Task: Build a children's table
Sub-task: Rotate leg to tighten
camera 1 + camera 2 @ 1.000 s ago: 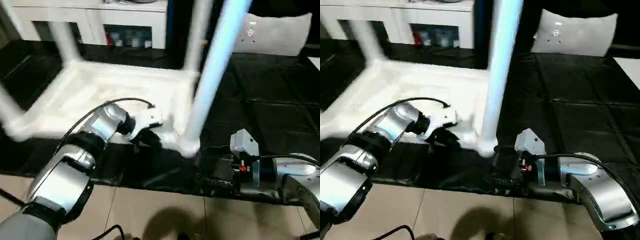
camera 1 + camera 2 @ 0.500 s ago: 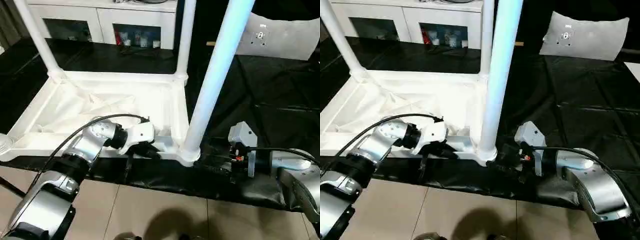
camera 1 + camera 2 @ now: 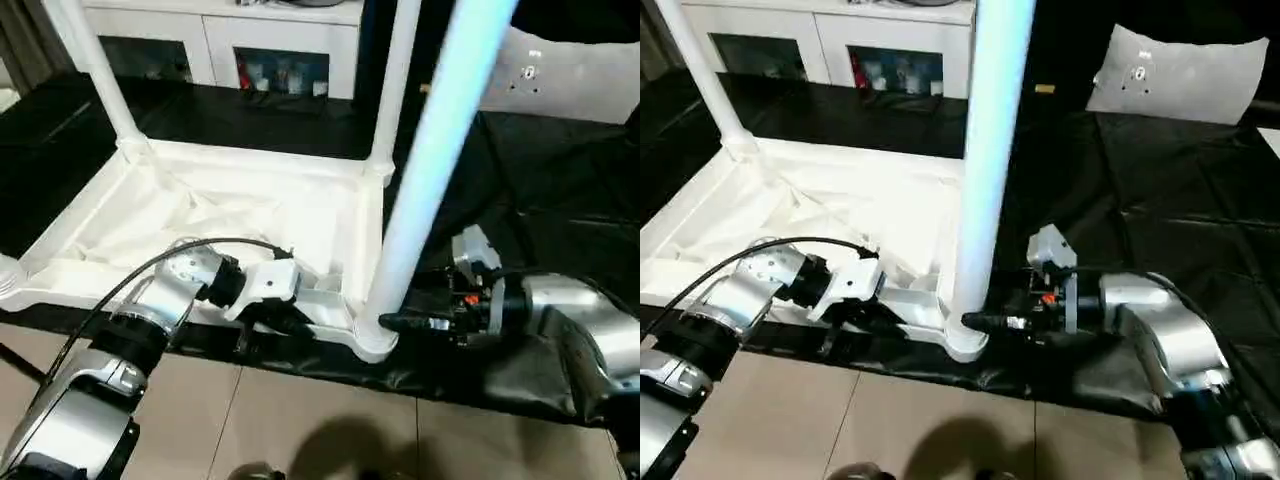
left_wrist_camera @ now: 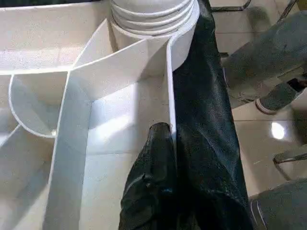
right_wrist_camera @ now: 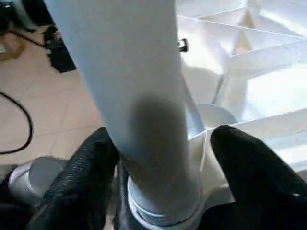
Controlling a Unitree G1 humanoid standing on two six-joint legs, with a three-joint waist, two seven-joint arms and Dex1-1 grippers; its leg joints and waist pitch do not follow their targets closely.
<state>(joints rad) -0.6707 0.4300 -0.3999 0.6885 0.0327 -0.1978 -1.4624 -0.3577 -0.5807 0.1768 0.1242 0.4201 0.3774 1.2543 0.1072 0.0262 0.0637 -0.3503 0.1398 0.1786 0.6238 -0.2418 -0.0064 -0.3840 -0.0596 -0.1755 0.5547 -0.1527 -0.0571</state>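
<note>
The children's table (image 3: 250, 215) lies upside down on a black sheet (image 3: 560, 200) spread over a raised work surface, its ribbed white underside facing up and its near long edge along the sheet's near edge, above the tan floor tiles (image 3: 300, 420). Long tapered legs stand upright from its round corner sockets; the near right leg (image 3: 425, 170) rises tall out of its corner socket (image 3: 372, 338). The left gripper (image 4: 165, 143) sits at the near rim of the tabletop beside that corner, its black fingers (image 4: 153, 163) pressed together on the thin white rim wall, one inside and one outside. The right gripper (image 5: 158, 158) is at the foot of the near right leg, its fingers (image 5: 242, 163) spread to either side of the leg just above the socket, close against it.
</note>
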